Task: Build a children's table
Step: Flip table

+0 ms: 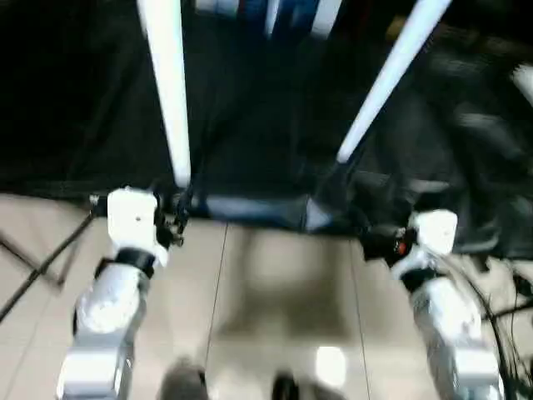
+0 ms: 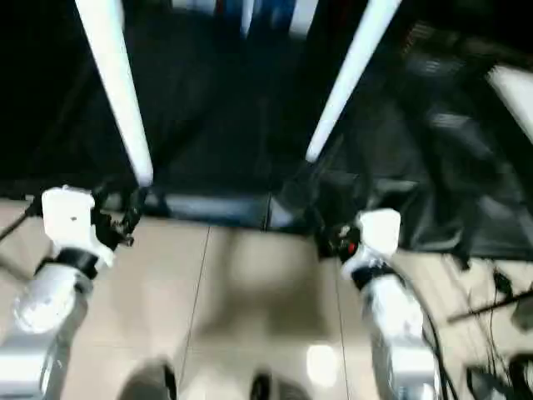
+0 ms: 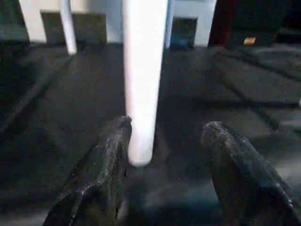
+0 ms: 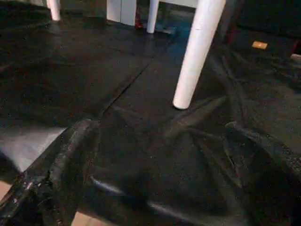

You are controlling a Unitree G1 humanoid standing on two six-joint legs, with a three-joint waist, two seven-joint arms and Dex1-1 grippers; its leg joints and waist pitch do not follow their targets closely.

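Observation:
The children's table stands on the black cloth, and two of its white tapered legs come down from above: the left leg and the right leg. My left gripper sits at the cloth's front edge, just below the left leg's foot. In the left wrist view that leg rises between the open fingers, close beside one and clear of the other. My right gripper is open at the cloth edge. It holds nothing and is well short of the right leg. The tabletop is out of view.
The black-cloth work table ends just ahead of my wrists, with beige floor tiles below. Cables lie on the floor at the right and a thin stand leg at the left. Rumpled cloth lies right of the legs.

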